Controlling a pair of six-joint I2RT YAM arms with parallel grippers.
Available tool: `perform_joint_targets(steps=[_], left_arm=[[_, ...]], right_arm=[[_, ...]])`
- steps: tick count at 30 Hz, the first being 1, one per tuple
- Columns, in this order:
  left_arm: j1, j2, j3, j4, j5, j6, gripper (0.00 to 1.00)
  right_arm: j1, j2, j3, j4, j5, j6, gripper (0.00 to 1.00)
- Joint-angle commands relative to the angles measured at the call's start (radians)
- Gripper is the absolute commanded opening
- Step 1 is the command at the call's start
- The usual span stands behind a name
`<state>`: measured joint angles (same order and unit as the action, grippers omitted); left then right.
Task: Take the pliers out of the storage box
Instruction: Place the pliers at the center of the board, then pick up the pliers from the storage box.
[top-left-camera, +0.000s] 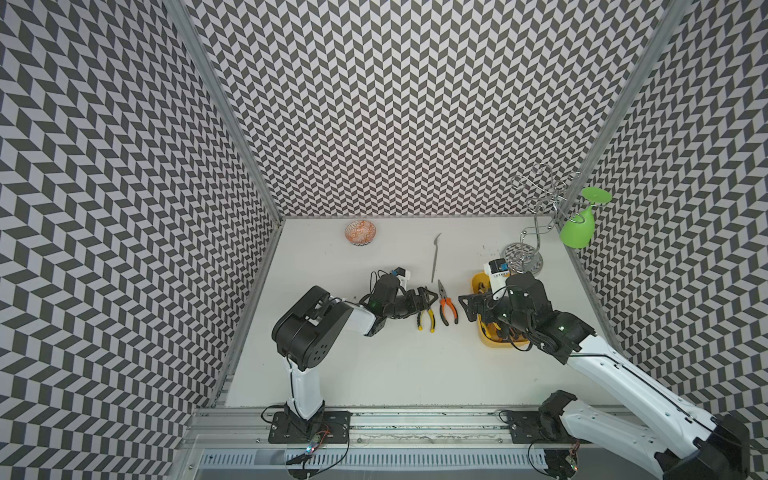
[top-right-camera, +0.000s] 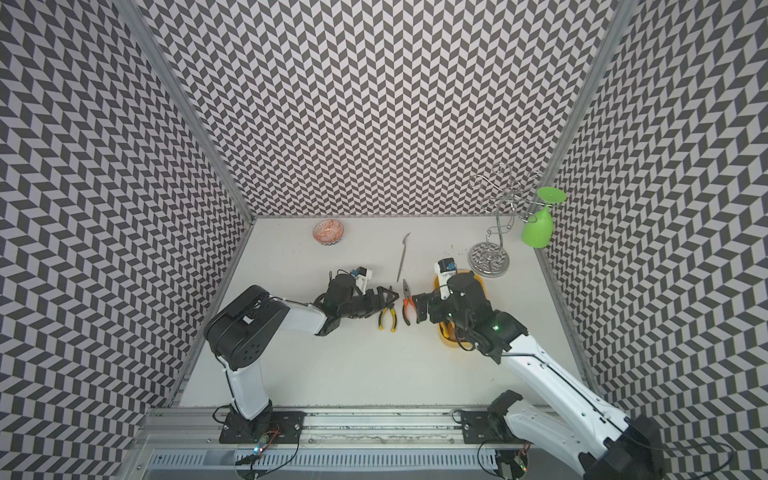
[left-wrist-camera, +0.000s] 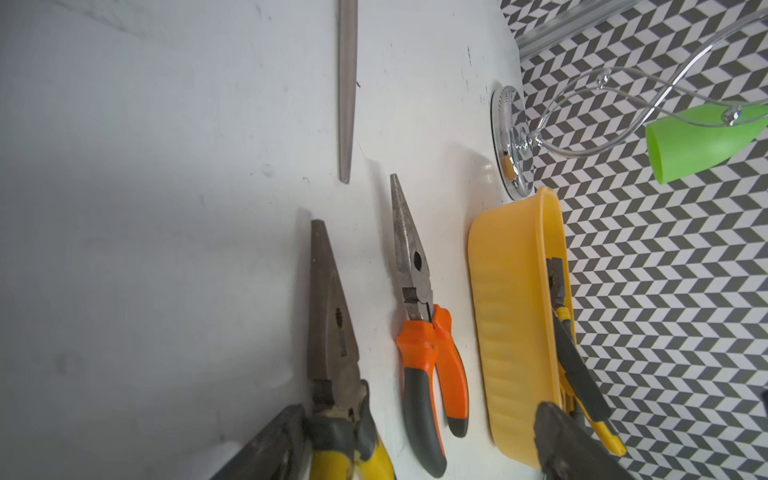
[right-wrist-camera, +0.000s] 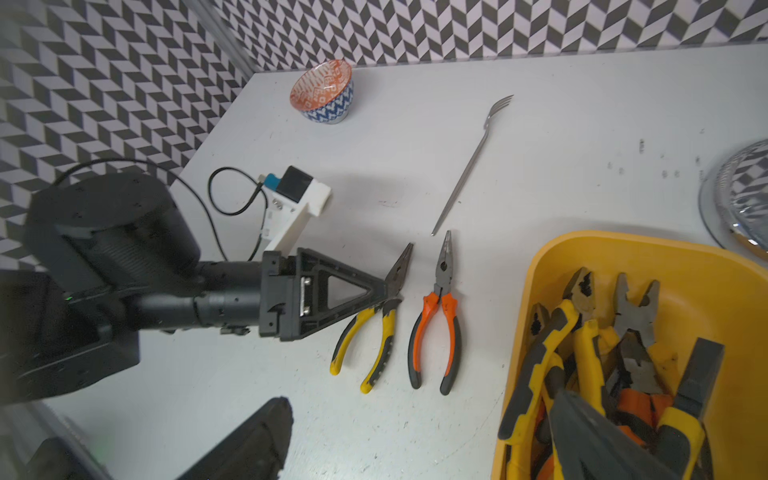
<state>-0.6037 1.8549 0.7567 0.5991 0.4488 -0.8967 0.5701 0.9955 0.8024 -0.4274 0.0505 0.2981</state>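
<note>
Outside, two needle-nosed steel pliers (left-wrist-camera: 428, 353) — alongside, ribbed yellow plastic box (left-wrist-camera: 511, 311)

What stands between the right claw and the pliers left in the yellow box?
Nothing visible. The box has no lid, its pliers lie bare, and the open right claw hangs over its edge.
</note>
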Motion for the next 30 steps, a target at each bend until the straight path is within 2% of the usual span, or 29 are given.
perform_joint_targets(steps=[1,6,10,15,18,25,28,30], left_arm=[[0.005,-0.099,-0.008,-0.095,-0.047,0.118,0.98],[0.005,-0.250,0.000,-0.197,-0.075,0.353,0.98],[-0.002,-0.345,0.034,-0.306,-0.080,0.567,0.98],[-0.047,-0.441,0.084,-0.427,-0.092,0.802,0.98],[-0.080,-0.492,0.070,-0.423,-0.126,0.869,0.98],[-0.125,-0.578,0.036,-0.417,-0.142,0.901,0.98],[-0.152,-0.621,0.011,-0.411,-0.142,0.952,0.98],[-0.160,-0.642,-0.006,-0.404,-0.148,0.967,0.98]], right_arm=[[-0.043,0.058,0.067,-0.043,0.121,0.060,0.99],[-0.175,0.148,0.119,-0.102,0.058,0.099,1.00],[-0.285,0.209,0.141,-0.168,0.052,0.146,0.87],[-0.314,0.336,0.197,-0.226,0.154,0.152,0.71],[-0.331,0.429,0.239,-0.262,0.161,0.144,0.66],[-0.362,0.562,0.251,-0.258,0.126,0.127,0.60],[-0.368,0.595,0.257,-0.248,0.133,0.131,0.50],[-0.372,0.614,0.260,-0.242,0.135,0.133,0.47]])
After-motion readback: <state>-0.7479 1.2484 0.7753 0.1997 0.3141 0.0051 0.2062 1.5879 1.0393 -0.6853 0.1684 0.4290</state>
